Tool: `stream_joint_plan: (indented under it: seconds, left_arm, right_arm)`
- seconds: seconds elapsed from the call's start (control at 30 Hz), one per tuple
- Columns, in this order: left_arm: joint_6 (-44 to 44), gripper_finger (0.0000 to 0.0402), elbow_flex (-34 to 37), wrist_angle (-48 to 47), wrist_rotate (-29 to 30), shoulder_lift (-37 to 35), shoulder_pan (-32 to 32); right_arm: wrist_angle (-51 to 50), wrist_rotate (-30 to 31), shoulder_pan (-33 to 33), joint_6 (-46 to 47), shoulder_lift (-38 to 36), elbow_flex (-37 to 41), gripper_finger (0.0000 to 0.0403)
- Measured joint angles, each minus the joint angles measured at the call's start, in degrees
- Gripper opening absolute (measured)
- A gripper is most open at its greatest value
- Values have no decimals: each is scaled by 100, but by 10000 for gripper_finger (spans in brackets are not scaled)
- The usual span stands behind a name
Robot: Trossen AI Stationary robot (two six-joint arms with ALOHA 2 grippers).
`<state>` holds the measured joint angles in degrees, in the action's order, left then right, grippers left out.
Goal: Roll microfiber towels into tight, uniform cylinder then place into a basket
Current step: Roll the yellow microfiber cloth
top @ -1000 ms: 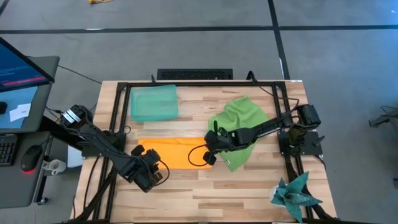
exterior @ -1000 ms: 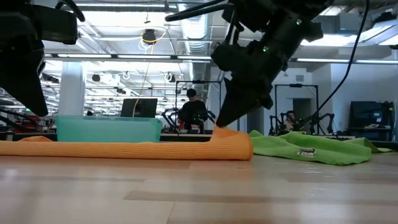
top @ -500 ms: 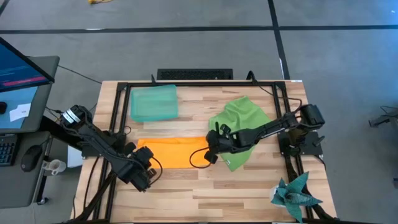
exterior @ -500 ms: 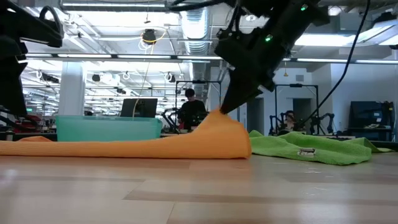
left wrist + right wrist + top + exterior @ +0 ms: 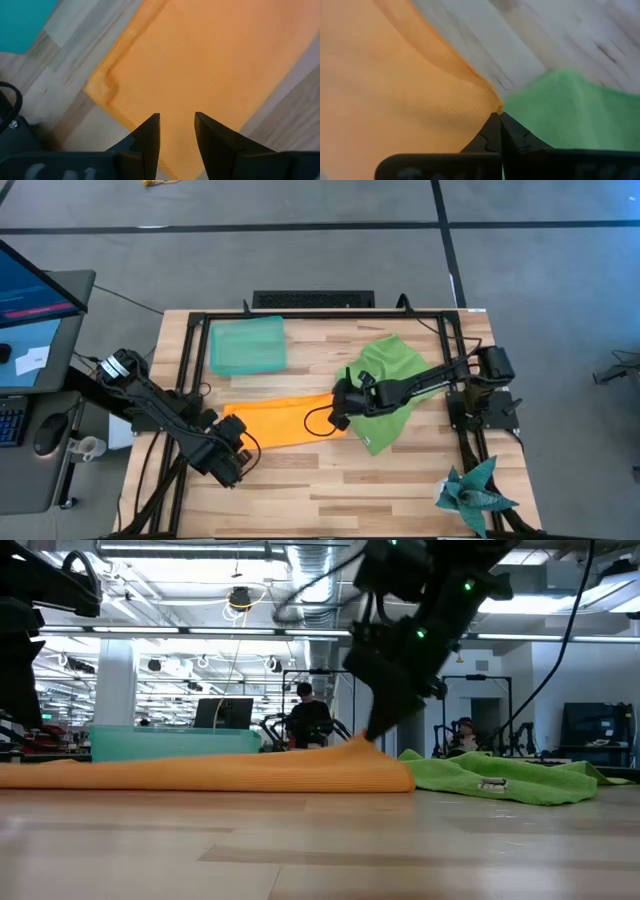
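Observation:
The orange towel (image 5: 280, 423) lies spread flat on the table's middle, also seen in the low view (image 5: 200, 775). The lime green towel (image 5: 387, 380) lies crumpled to its right, touching it. The teal basket (image 5: 247, 345) stands at the far left and is empty. My right gripper (image 5: 339, 416) is shut on the orange towel's right end. My left gripper (image 5: 176, 122) is open above the towel's near left corner (image 5: 102, 87), both fingers over the cloth; whether they touch it I cannot tell. My right gripper pinches a small peak of the orange towel's right edge (image 5: 492, 104) between its two fingertips. The fingers slant down from the table's right side. The pinched bit (image 5: 358, 747) stands slightly raised, while the towel's other parts lie flat on the table.
A spiky teal star-shaped object (image 5: 474, 490) lies at the near right corner. A black frame (image 5: 186, 380) runs along the table's edges. Bare wood shows along the near side (image 5: 330, 490). A monitor and desk stand beyond the left edge.
My right gripper has moved the orange towel's right end a little toward the far edge and still holds it slightly raised, so that end is now farther back. My left gripper has drawn back a little toward the table's left edge.

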<state>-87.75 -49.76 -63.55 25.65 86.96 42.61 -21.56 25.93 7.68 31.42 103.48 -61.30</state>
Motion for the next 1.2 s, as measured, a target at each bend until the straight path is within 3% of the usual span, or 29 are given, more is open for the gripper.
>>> stream_joint_plan:
  seconds: [0.23, 0.43, 0.6, 0.87, 1.03, 1.2]
  left_arm:
    - [38, 114, 21, 5, 894, 0, -40]
    - [34, 114, 306, -229, 570, -33, -326]
    - [199, 114, 313, -463, 392, -894, -629]
    - [558, 114, 313, -285, 1172, -2953, -682]
    - [709, 114, 313, -75, 1409, -3217, -686]
    - [759, 123, 313, -181, 1213, -3062, -799]
  right_arm:
    - [97, -7, 131, 0, -31, -11, 8]
    - [98, -15, 201, -40, -33, -11, 9]
    - [100, -17, 195, -144, -33, -11, 7]
    - [87, -17, 157, -183, -33, -11, 10]
    - [87, -17, 157, -192, -35, -11, 10]
    - [87, -33, 157, -192, -37, -11, 12]
